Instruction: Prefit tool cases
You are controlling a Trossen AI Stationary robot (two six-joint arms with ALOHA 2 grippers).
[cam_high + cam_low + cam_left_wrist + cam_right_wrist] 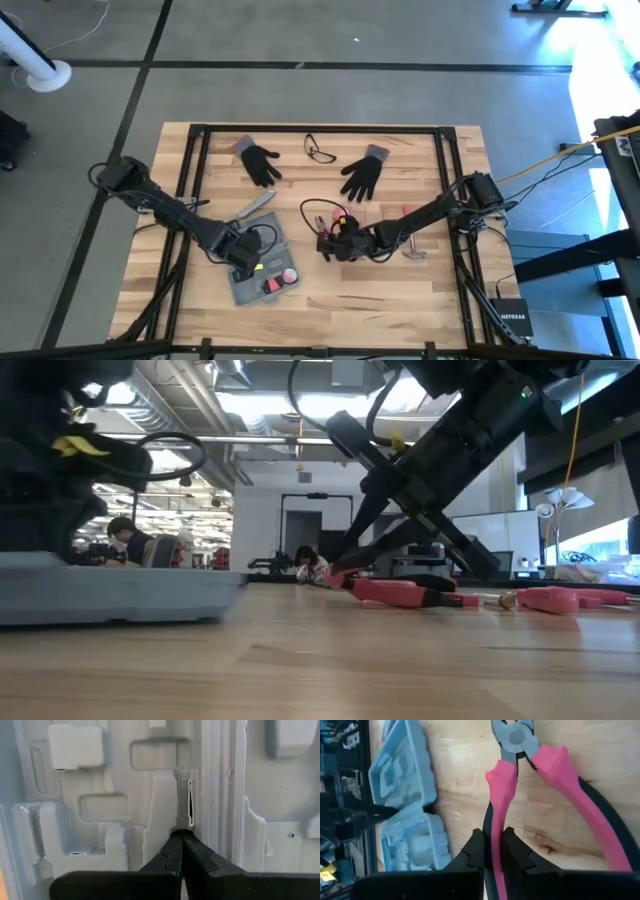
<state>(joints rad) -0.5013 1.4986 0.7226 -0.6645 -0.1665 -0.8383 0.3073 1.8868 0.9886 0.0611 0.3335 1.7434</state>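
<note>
Blue-grey plastic case (pixel 258 272) lies open on the wooden table (pixel 400 295), left of centre and toward the near edge. Moulded recesses face up; something red sits in the tray, too small to identify.

Left gripper (pixel 243 255) is down over the case. In its wrist view the fingers (pixel 172 852) are pressed together with nothing between them, tips close to the ridge between the two halves (pixel 200 795). Contact with the plastic: can't tell. Judgement: it is pinning or steadying the case, not picking.

A slim grey bar (pixel 256 205) lies just beyond the case. Two black gloves (pixel 262 163) and a pair of glasses (pixel 320 151) sit along the far side, well apart from the work.

Right gripper (pixel 330 243) is right of the case, near but not touching it. Its fingers (pixel 476 851) are clamped on one pink handle of a pair of pliers (pixel 517 740); the other handle splays free. The low view shows the pliers low over the table; resting on it or just clear, can't tell. More pink-handled tools (pixel 410 250) lie farther right.

Step in hand, as I judge it: carrying the pliers to the case for fitting into their recess. Next move calls for swinging them left over the tray, turning them to match the recess outline, and lowering flat. Risks: the loose handle could splay and foul the recess edge; the left arm crowds the tray and may need to give room.
</note>
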